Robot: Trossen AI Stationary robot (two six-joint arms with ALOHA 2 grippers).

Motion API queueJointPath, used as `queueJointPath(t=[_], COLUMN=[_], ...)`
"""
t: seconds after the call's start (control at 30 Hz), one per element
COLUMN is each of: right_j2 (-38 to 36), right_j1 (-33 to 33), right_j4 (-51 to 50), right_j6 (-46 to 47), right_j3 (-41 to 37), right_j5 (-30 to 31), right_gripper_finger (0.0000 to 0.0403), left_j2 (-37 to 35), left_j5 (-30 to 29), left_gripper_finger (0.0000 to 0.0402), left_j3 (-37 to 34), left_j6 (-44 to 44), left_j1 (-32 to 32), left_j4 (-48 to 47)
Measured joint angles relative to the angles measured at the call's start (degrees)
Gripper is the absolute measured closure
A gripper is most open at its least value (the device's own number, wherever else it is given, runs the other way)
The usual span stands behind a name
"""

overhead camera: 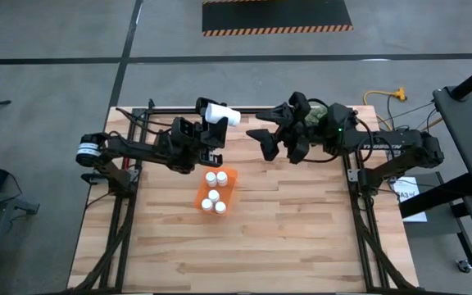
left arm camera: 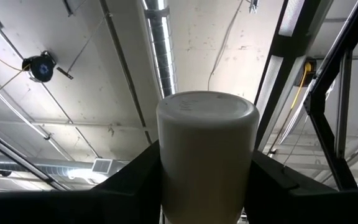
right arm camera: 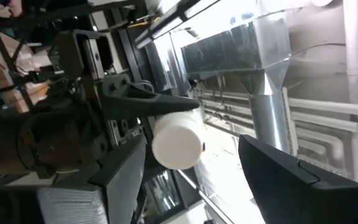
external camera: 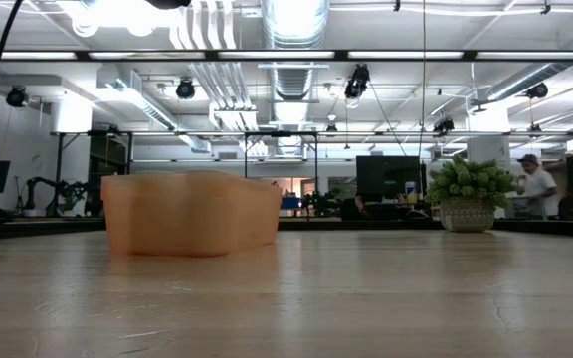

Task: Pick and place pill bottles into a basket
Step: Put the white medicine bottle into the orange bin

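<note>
The left end effector [overhead camera: 216, 115] pinched a pill bottle [overhead camera: 222, 113] above the table [overhead camera: 301, 229]; the right end effector [overhead camera: 265, 139] was spread, near the bottle.

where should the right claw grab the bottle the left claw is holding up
On the white cap end of the pill bottle, coming in from the right arm's side. The left claw already clamps its lower body, so only the end pointing toward the right claw is free, and its round sides suit a pinch across them.

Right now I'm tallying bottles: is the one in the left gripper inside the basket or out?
Out. The pill bottle is clamped in the left gripper, raised beyond the basket, which holds five bottles.
</note>
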Motion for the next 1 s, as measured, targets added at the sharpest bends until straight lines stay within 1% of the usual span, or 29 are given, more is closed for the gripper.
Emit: queueJointPath(t=[0.07, 0.3, 0.4, 0.57, 0.67, 0.87, 1.0], right_j2=[0.04, 0.76, 1.65, 3.49, 4.32, 4.89, 4.89], right_j1=[-0.36, -1.45, -1.98, -1.88, -1.91, -2.03, -2.01], right_j4=[-0.59, -1.44, -1.60, -1.59, -2.22, -5.39, -6.28], right_j6=[0.09, -0.60, 0.83, 2.07, 4.62, 10.52, 10.94], right_j3=[0.22, 1.68, 2.53, 4.82, 6.15, 7.78, 7.96], right_j5=[-1.26, -2.47, -4.43, -5.20, -5.12, -5.06, -4.97], right_gripper_finger=[0.0154, 0.0147, 0.0148, 0.0153, 0.0154, 0.0154, 0.0154], left_j2=[0.00, 0.02, 0.02, 0.02, 0.02, 0.02, 0.02], left_j5=[0.02, 0.04, 0.06, 0.81, 1.45, 5.23, 5.42], left_gripper_finger=[0.0254, 0.0254, 0.0254, 0.0254, 0.0254, 0.0254, 0.0254], left_j3=[-0.05, -0.11, -0.13, -0.34, -0.43, -0.97, -0.98], left_j6=[-0.01, -0.23, -0.25, -0.04, 0.27, 1.79, 1.31], left_j1=[0.00, 0.00, 0.00, -0.02, -0.02, -0.07, -0.11], left_j4=[-0.02, 0.00, 0.00, -0.01, 0.00, -0.02, 0.00])
